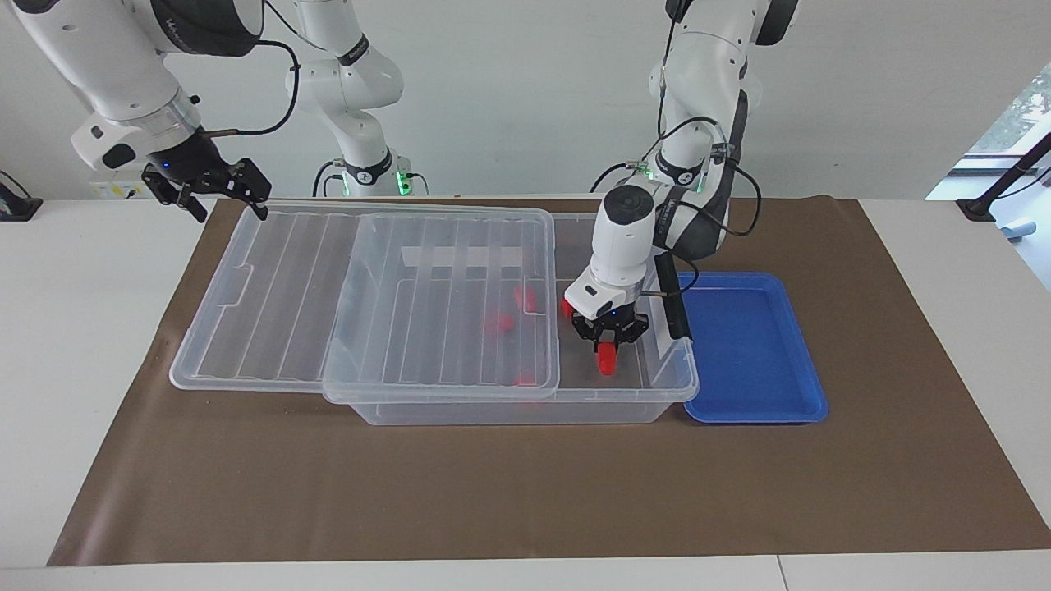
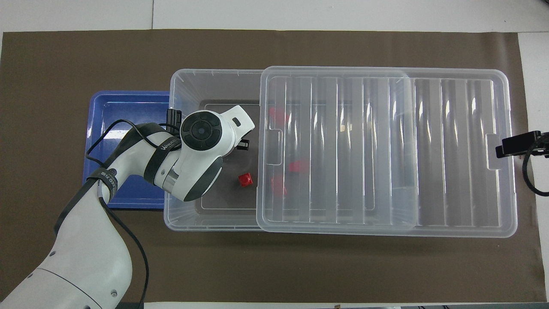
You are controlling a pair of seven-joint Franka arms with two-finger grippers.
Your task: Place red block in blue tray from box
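From across the table we see the left gripper (image 1: 608, 343) inside the open end of the box (image 1: 525, 406), its fingers pinching a red block (image 1: 607, 358) that hangs below them, stud end hidden between the tips; whether the block touches the box floor we cannot tell. From overhead this block does not show at all: the left arm's wrist covers the gripper and what it holds. That view shows instead a loose block (image 2: 245, 179) lying on the uncovered box floor, nearer to the robots than the wrist, which in the facing view is mostly hidden by the arm. The lid (image 1: 427, 304) is slid toward the right arm's end of the table, covering most of the box and overhanging its end; through its ribs both views show blurred red blocks (image 2: 298, 166) on the floor beneath. The tray (image 1: 755, 353) sits just beside the box at the left arm's end, with nothing red in it. The right gripper (image 1: 218, 193) waits in the air over the middle of the lid's overhanging end edge, its fingers spread and holding nothing; overhead only its tip (image 2: 514, 144) enters at the frame's edge. A brown mat (image 1: 525, 492) lies under everything.
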